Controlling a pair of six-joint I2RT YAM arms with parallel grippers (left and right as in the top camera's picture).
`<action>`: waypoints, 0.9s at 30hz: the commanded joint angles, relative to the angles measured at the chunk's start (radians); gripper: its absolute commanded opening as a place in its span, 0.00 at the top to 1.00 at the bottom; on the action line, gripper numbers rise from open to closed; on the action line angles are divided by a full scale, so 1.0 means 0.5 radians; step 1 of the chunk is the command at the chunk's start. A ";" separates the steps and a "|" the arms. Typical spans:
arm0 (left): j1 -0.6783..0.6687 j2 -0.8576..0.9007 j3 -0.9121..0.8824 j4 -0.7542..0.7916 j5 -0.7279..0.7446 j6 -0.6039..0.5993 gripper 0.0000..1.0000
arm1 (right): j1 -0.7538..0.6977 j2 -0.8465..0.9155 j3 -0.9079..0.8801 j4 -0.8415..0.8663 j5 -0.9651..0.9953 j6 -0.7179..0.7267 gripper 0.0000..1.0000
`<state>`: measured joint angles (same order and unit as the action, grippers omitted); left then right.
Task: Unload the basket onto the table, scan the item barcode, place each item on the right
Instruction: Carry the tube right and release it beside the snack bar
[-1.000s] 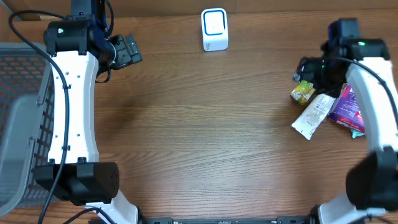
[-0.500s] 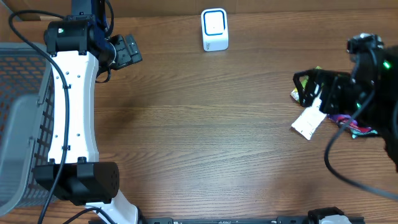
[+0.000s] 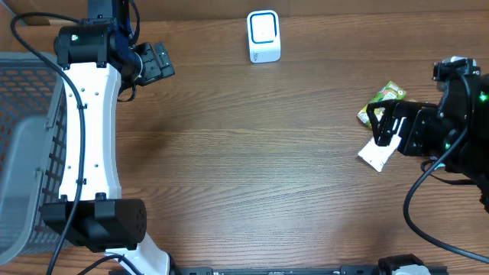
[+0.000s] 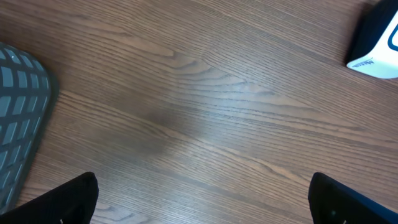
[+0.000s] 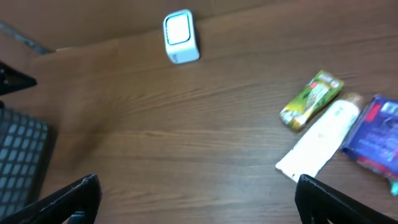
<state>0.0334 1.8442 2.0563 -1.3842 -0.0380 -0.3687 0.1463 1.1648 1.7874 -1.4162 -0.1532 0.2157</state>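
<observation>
You'll find the white tube point(image 5: 320, 140) flat on the table point(image 3: 252, 168), well right of the scanner point(image 5: 180, 36), with the green packet point(image 5: 311, 99) just beside it on the scanner's side. The right gripper point(image 5: 199, 199) hangs above it, jaws spread wide, holding nothing. Left of the scanner, the left gripper point(image 3: 157, 61) is likewise spread and empty.
</observation>
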 commanded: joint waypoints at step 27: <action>-0.002 0.007 0.044 0.001 -0.005 -0.041 0.01 | -0.017 -1.836 -3.279 2.969 0.325 -0.291 0.00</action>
<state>0.0334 1.8442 2.0563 -1.3846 -0.0376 -0.3687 0.1436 0.3031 0.2043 0.0467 0.0074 0.0776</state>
